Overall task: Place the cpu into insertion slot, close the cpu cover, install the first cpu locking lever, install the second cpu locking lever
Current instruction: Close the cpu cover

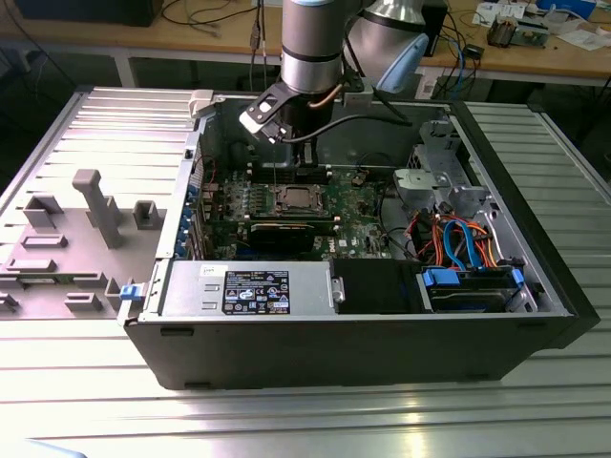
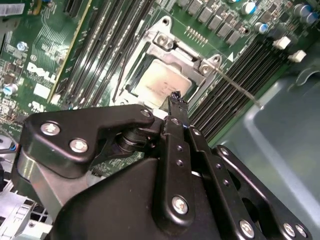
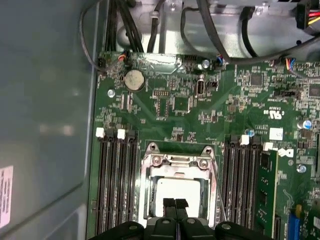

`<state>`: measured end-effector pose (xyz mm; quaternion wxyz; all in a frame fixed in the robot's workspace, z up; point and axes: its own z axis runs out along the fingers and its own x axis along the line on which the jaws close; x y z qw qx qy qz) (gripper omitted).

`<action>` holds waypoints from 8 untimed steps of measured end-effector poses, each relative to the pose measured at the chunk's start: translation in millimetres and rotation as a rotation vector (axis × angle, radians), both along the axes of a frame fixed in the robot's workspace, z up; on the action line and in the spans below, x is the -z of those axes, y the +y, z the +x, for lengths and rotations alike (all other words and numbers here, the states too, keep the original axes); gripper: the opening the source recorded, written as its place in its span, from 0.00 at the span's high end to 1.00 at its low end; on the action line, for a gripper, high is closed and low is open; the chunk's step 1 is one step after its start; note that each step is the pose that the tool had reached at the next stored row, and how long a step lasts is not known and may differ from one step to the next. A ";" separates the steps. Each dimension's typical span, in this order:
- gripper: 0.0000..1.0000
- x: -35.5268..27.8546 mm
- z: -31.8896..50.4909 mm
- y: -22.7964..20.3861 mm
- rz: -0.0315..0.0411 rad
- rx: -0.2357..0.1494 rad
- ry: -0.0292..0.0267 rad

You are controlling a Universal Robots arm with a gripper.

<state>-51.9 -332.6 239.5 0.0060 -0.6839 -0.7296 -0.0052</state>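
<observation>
Hanging with its two fingertips (image 3: 170,205) shut together, empty, the claw (image 3: 175,202) sits right above one cpu (image 3: 182,190), framed by one closed cpu cover (image 3: 177,161); two thin lever rods (image 3: 216,185) flank them, green board (image 3: 200,110) beyond.

Silver is being shown by the chip (image 3: 181,190), dull grey by the cover (image 3: 177,161), green by the circuit board (image 3: 200,110), black by the fingers (image 3: 169,206).

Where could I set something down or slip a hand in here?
Bare: the ribbed table in front of the case, and the grey panel beside the memory slots. Crowded: around the cpu at the gripper, and the cables.
</observation>
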 end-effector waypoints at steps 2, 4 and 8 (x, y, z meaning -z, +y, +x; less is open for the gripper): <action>0.89 0.3 -1.1 0.1 -0.0002 0.000 0.0003; 0.89 0.4 -1.1 0.1 -0.0001 0.000 0.0003; 0.89 0.4 -1.1 0.1 -0.0001 0.000 0.0003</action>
